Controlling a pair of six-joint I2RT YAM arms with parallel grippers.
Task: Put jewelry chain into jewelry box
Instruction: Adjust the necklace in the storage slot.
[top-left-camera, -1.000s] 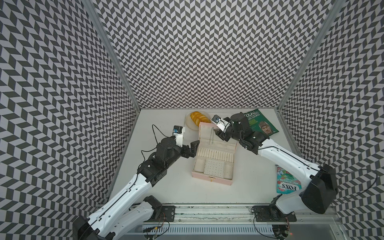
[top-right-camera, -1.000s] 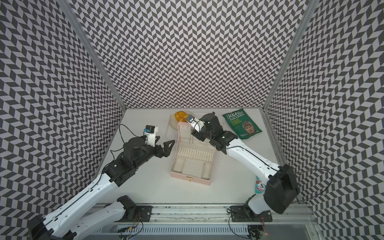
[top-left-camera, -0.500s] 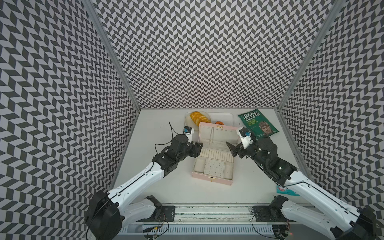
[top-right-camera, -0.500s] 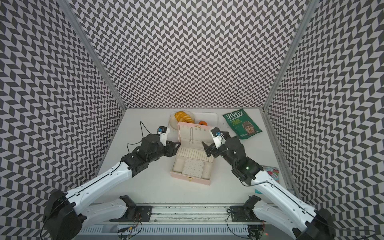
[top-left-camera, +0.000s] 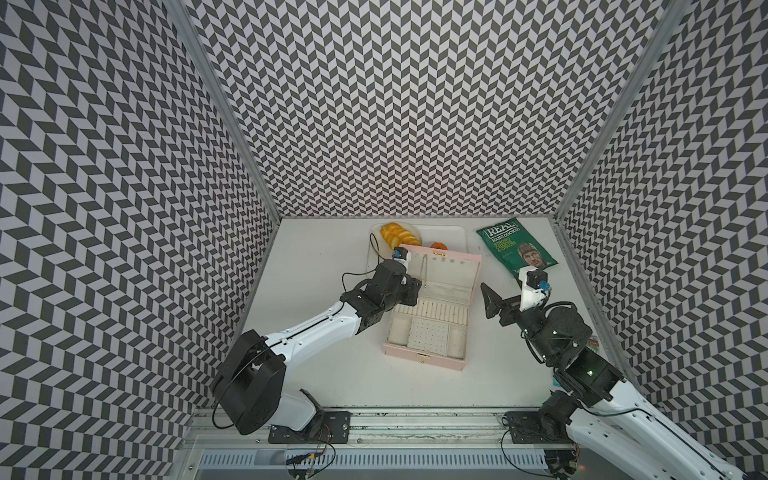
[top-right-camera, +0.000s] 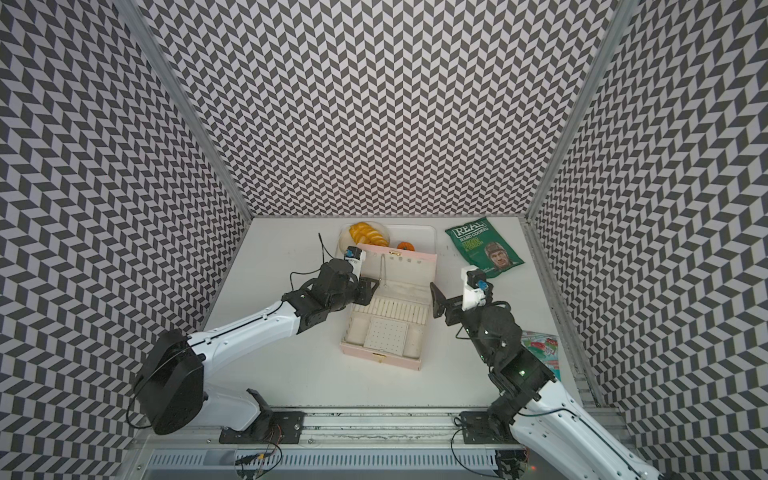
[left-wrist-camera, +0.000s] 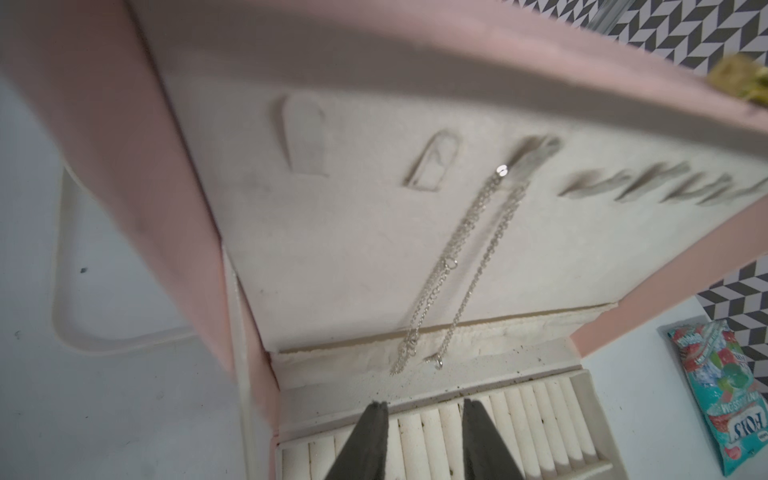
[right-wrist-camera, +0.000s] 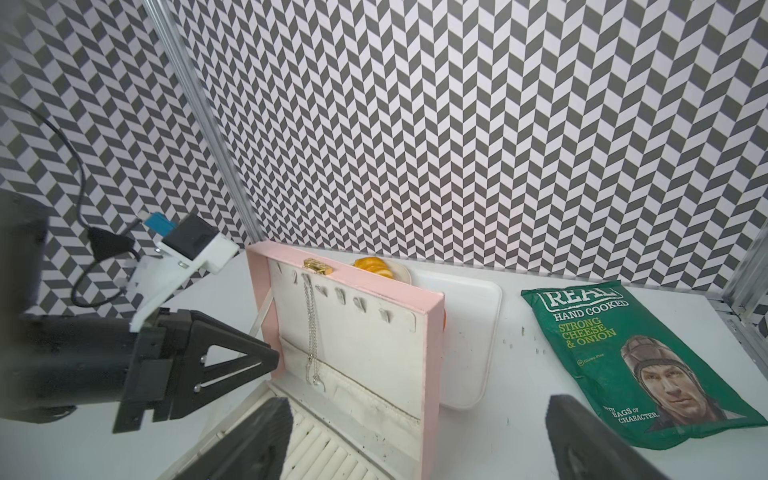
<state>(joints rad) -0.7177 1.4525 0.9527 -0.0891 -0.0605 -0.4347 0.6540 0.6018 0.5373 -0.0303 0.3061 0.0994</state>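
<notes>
In both top views the box (top-left-camera: 424, 358) stood open on the tabletop (top-left-camera: 332, 374), its lid upright so the chain (top-left-camera: 424, 270) hung from a hook. The task looked done. In the left wrist view, the left gripper (left-wrist-camera: 422, 409) hovered over the ring rolls (left-wrist-camera: 519, 419), fingers (left-wrist-camera: 365, 436) narrowly apart and empty. In the right wrist view, the right gripper (right-wrist-camera: 415, 415) stood wide and empty beside the box.

Lab cell, chevron-patterned walls (top-left-camera: 395, 104)
</notes>
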